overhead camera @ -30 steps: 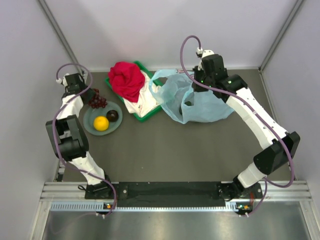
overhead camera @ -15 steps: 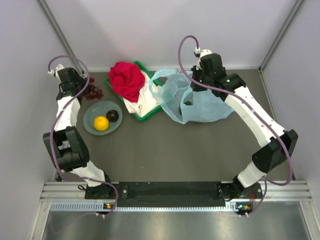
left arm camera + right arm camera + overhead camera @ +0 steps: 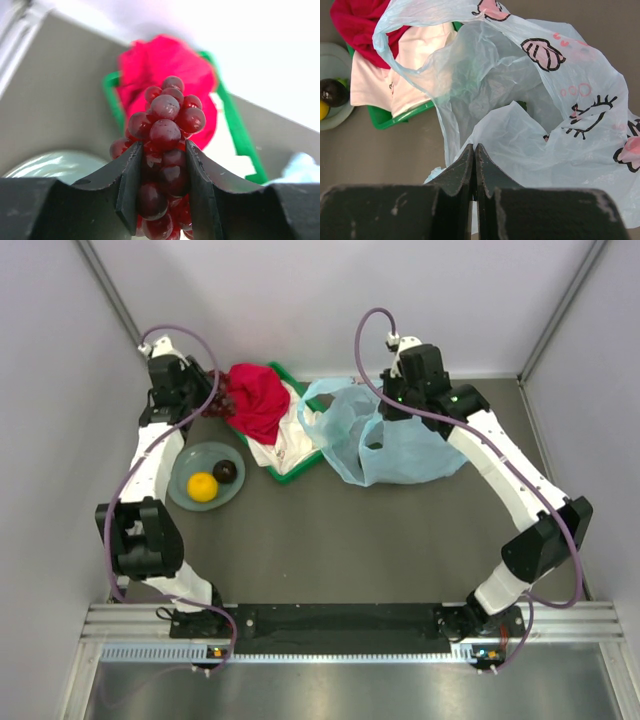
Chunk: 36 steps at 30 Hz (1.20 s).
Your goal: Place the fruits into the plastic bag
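Note:
A bunch of dark red grapes (image 3: 165,132) is clamped between my left gripper's (image 3: 161,165) jaws and hangs in the air next to the red cloth (image 3: 255,400); from above the grapes (image 3: 222,402) show just right of that gripper (image 3: 212,400). An orange-yellow citrus (image 3: 202,486) and a dark round fruit (image 3: 226,471) lie on the grey-green plate (image 3: 185,460). My right gripper (image 3: 474,147) is shut on a fold of the light-blue plastic bag (image 3: 545,115), holding its mouth up. A dark green fruit (image 3: 521,105) shows through the bag (image 3: 400,450).
A green tray (image 3: 290,472) with the red cloth and a white cloth (image 3: 280,445) sits between the plate and the bag. Grey walls close in the back and both sides. Both arm bases stand at the near edge.
My left gripper has carried the grapes up from beside the plate toward the back and right, up to the red cloth. The right gripper has barely moved.

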Motion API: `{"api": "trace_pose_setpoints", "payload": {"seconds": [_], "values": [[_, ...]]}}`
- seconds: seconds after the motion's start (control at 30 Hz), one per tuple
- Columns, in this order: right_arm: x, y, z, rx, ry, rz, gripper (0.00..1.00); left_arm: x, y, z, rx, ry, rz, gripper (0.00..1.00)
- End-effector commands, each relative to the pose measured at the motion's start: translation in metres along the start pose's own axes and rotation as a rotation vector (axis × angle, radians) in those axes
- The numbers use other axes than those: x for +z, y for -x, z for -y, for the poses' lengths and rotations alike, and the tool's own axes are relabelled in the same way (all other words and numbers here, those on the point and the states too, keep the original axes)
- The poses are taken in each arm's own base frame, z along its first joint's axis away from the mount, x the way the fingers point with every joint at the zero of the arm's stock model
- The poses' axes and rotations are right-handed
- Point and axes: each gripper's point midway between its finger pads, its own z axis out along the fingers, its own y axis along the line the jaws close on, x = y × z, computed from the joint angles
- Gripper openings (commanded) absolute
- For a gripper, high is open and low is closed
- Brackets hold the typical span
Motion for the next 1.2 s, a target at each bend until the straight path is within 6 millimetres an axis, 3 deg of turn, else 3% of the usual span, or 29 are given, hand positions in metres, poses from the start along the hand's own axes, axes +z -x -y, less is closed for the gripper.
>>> {"api": "trace_pose_setpoints", "payload": {"seconds": [0.0, 0.17, 0.27, 0.43, 0.47, 0.67, 0.83, 1.03, 1.17], "values": [[-0.008, 0.027, 0.001, 0.015, -0.004, 0.076, 0.0, -0.003, 0.054, 0.05, 0.076, -0.169, 0.155, 0.42], [-0.006, 0.028, 0.001, 0.029, -0.011, 0.078, 0.0, -0.004, 0.062, 0.113, 0.2, -0.353, 0.153, 0.42], [-0.006, 0.028, 0.001, 0.04, -0.012, 0.077, 0.0, -0.014, 0.049, 0.165, 0.177, -0.494, 0.134, 0.42], [-0.007, 0.026, 0.002, 0.047, -0.019, 0.069, 0.0, -0.042, 0.026, 0.24, 0.159, -0.728, 0.121, 0.42], [-0.007, 0.026, 0.001, 0.048, -0.017, 0.07, 0.0, -0.044, 0.012, 0.255, 0.147, -0.773, 0.091, 0.42], [-0.007, 0.026, 0.002, 0.055, -0.018, 0.066, 0.0, -0.081, -0.031, 0.311, 0.166, -0.992, -0.008, 0.4], [-0.006, 0.021, -0.001, 0.07, -0.007, 0.052, 0.0, -0.104, -0.058, 0.327, 0.179, -1.061, -0.069, 0.4], [-0.009, 0.017, -0.001, 0.072, -0.004, 0.042, 0.0, -0.118, -0.083, 0.321, 0.201, -1.074, -0.135, 0.4], [-0.013, 0.016, 0.0, 0.071, -0.003, 0.046, 0.0, -0.117, -0.101, 0.31, 0.262, -1.041, -0.188, 0.4]]}}
